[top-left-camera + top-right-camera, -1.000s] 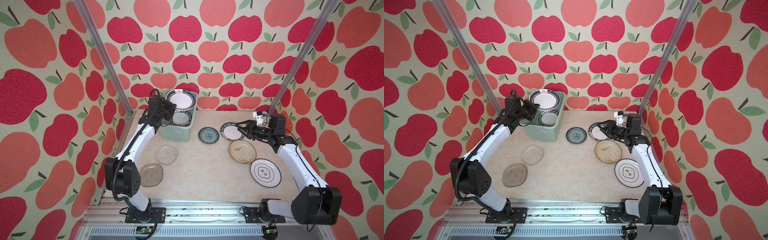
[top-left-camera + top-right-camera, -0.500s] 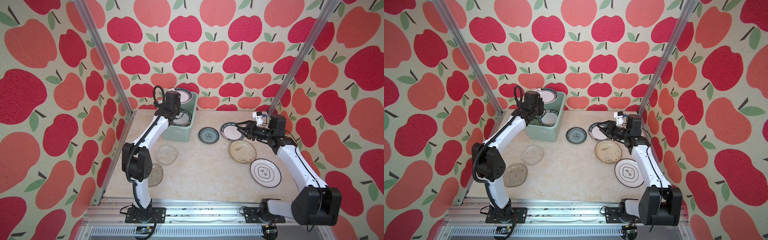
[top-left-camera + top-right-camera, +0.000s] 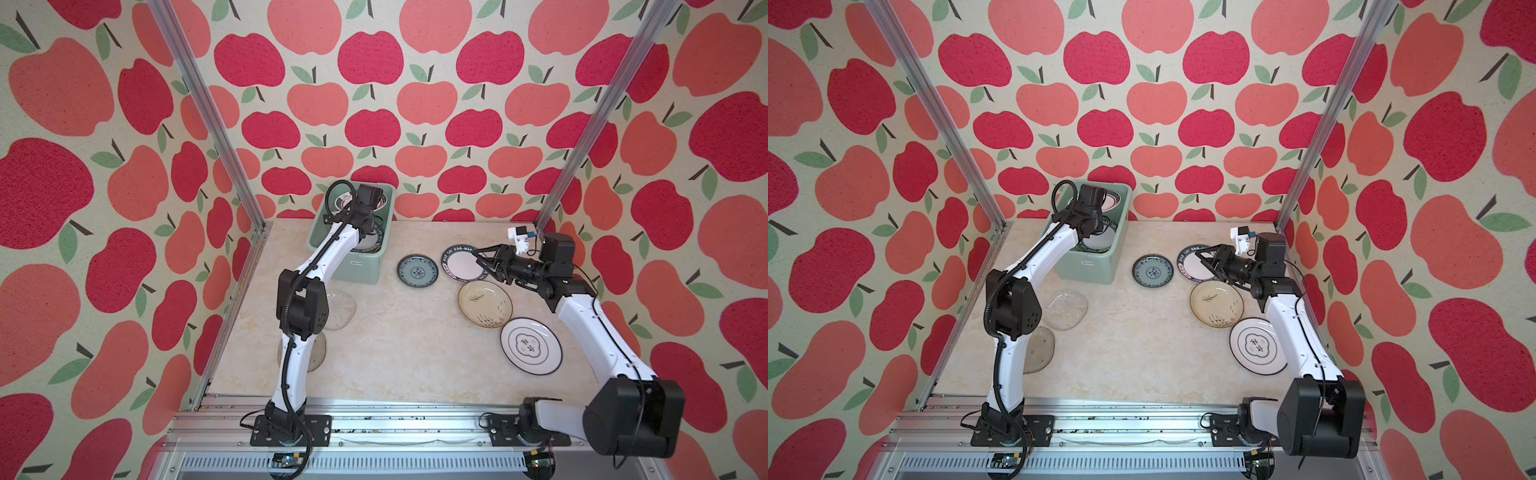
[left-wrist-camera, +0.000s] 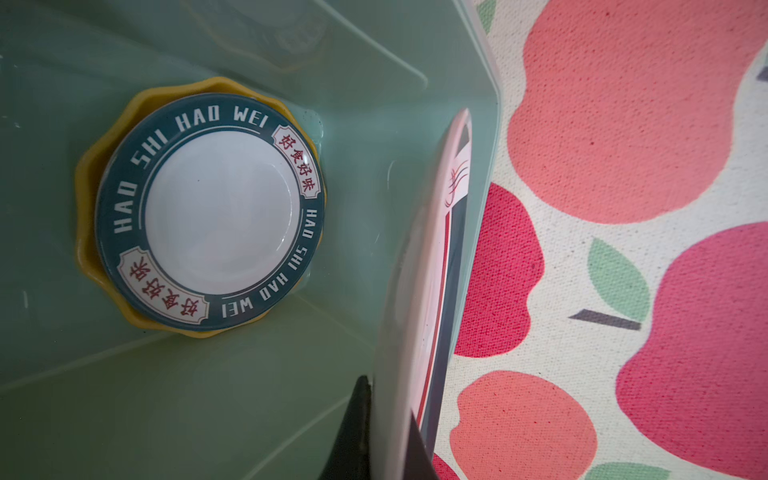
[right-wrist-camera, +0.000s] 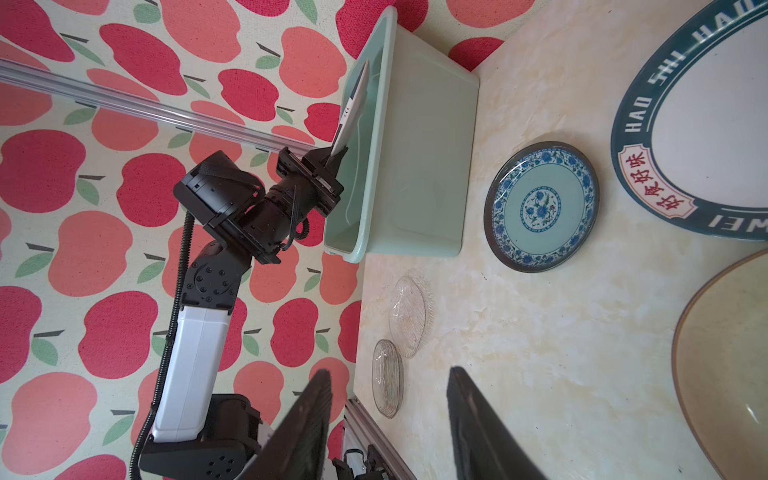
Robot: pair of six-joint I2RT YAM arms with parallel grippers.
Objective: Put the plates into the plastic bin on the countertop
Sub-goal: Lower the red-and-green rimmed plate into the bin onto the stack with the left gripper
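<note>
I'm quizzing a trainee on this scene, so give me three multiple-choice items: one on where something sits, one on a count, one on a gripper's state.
1. In the bin, what lies right under the lettered plate?
A. a yellow plate
B. a glass plate
C. nothing but the bin floor

2. How many plates lie on the countertop, outside the bin?
A. four
B. six
C. eight

3. The right gripper is:
A. shut on a cream plate
B. shut on nothing
C. open, with nothing between its fingers

Answers:
1 A: the left wrist view shows a yellow scalloped rim sticking out all around beneath the lettered plate.
2 B: both top views show two on the left and four on the right.
3 C: the right wrist view shows its fingers apart, with only countertop between them.
</note>
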